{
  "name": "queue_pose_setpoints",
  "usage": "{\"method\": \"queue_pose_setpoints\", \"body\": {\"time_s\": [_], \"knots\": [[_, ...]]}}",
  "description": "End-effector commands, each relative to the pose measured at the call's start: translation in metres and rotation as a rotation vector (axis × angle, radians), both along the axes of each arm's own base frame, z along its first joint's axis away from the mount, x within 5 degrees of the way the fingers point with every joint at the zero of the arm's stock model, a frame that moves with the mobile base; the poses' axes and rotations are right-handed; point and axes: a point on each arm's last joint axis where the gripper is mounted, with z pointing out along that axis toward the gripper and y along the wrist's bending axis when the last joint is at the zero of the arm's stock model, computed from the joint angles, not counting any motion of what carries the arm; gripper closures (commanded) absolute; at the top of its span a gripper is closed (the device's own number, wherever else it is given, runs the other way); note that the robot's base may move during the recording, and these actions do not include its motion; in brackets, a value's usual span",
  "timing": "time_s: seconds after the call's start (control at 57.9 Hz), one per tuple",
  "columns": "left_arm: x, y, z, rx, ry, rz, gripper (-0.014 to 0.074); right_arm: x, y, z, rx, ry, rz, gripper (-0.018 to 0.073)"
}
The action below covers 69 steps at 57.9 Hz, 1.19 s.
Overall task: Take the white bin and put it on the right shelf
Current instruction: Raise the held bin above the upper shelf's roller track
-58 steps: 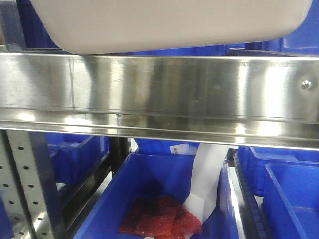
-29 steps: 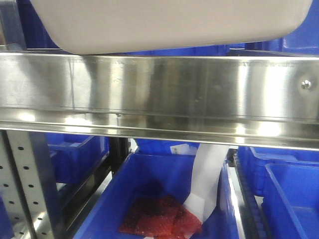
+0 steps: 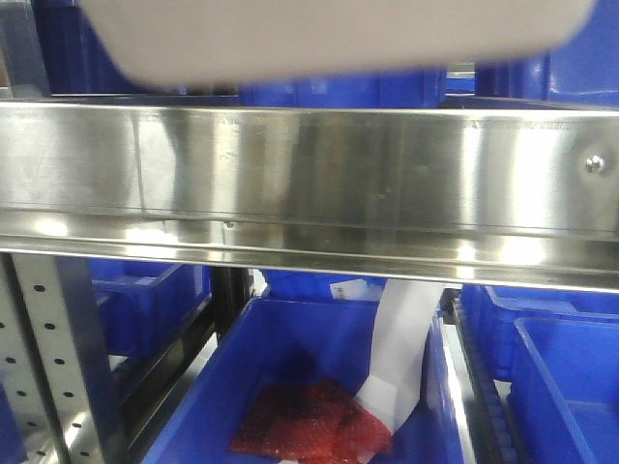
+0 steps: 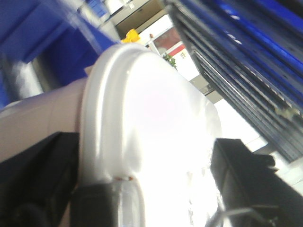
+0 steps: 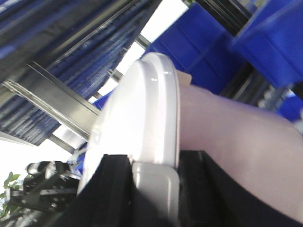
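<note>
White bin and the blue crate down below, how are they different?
The white bin is off-white and is up above the steel shelf rail; the blue crate is bright blue and sits below it. The blue crate is open, with red packets and white paper inside. Both look like plastic tubs.

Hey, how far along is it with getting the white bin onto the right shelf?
Done: the white bin is grasped, with the left tool and right tool each pressed against its side. In hand: it is held above the right shelf, underside blurred and clear of it. Left: setting it down on the shelf and releasing; it is not resting there yet.
</note>
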Motion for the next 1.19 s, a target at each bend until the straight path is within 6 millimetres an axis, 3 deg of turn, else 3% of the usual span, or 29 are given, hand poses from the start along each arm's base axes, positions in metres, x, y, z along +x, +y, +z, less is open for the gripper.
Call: {"method": "queue_pose_setpoints", "body": {"time_s": [0.0,0.156,0.415,0.605,0.709,0.812,0.916,1.002,1.175], "knots": [[-0.033,-0.016,0.046,-0.029,-0.163,-0.207,0.0722,-0.013,0.012,0.035,0.120,-0.125,0.159,0.0498],[-0.019,-0.014,0.046,0.043,-0.167,-0.126,0.0722,0.003,0.008,0.033,0.127,-0.098,0.133,0.0498],[0.020,-0.019,0.011,0.038,-0.041,-0.158,0.0722,0.041,0.001,0.001,0.159,0.026,0.136,0.0498],[0.033,-0.023,-0.004,0.047,0.008,-0.177,0.0674,0.056,0.000,-0.015,0.159,0.059,0.166,0.0485],[0.038,-0.023,-0.011,0.055,0.026,-0.178,0.0575,0.061,0.000,-0.022,0.123,0.045,0.184,0.0374],[0.039,-0.023,-0.016,0.096,0.033,-0.182,0.0376,0.061,0.001,-0.026,0.046,0.011,0.179,0.0119],[0.038,-0.024,-0.018,0.117,0.034,-0.191,0.0188,0.063,0.000,-0.029,-0.025,-0.008,0.156,-0.0077],[0.038,-0.024,-0.019,0.133,0.034,-0.194,0.0131,0.065,-0.001,-0.033,-0.095,-0.012,0.126,-0.0074],[0.038,-0.023,-0.022,0.192,0.031,-0.198,0.0127,0.070,-0.007,-0.042,-0.274,0.007,0.047,-0.0075]]}}
